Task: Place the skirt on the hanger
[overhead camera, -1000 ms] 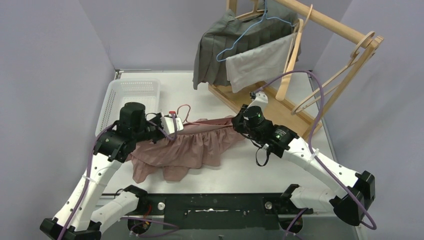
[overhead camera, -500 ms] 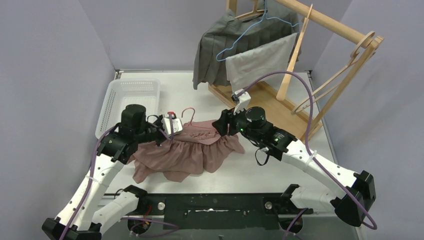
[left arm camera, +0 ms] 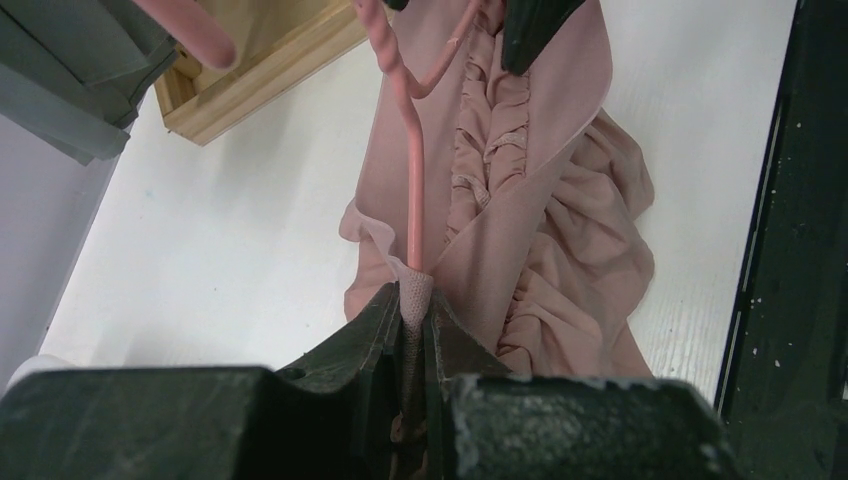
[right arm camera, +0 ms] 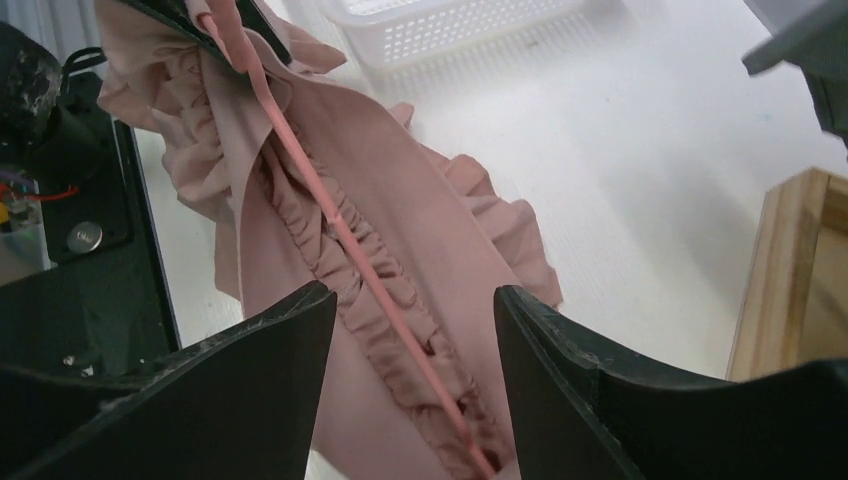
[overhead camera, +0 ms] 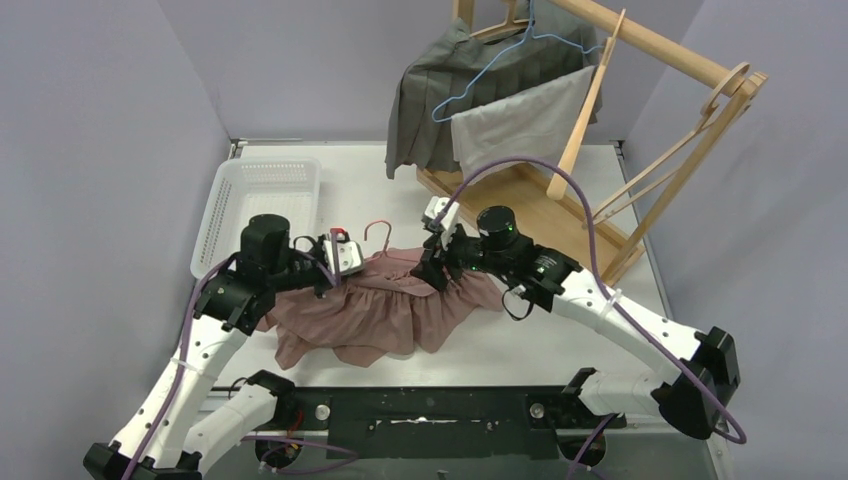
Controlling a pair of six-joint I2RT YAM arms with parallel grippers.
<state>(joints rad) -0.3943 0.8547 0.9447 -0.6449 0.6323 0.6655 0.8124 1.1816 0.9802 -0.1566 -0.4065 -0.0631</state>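
- Pinching one end of the pink hanger [left arm camera: 414,190] together with a fold of waistband, the left fingers [left arm camera: 375,325] are pressed tight just right of the white basket [overhead camera: 262,200]. They have held that grip unchanged over the past second.
- The pink skirt [overhead camera: 385,310] hangs bunched above the bench [overhead camera: 350,170] between the two arms. Its gathered waistband runs along the hanger's bar, and the hook stands up at the back edge. It looks partly threaded but not yet hung.
- The right fingers [right arm camera: 270,350] are spread wide and hold nothing, straddling the bar and the ruffled waistband from above.
- A second ago they were clamped on the waistband's far end, out toward the wooden rack [overhead camera: 520,195], and the cloth was drawn taut. They have since let go and travelled inward to just beside the hook, and the skirt has slackened into a rounder bunch.
- Judged from here, the step in hand is a fresh grip for the right arm. It would go best if the fingers came down with bar and waistband both between them, closing on cloth and wire together rather than cloth alone.
- The left pinch should stay firm while that happens, so the hanger does not slide out of the fabric.
- Two grey skirts [overhead camera: 430,100] already hang on the rack at far right, beside empty wooden hangers.
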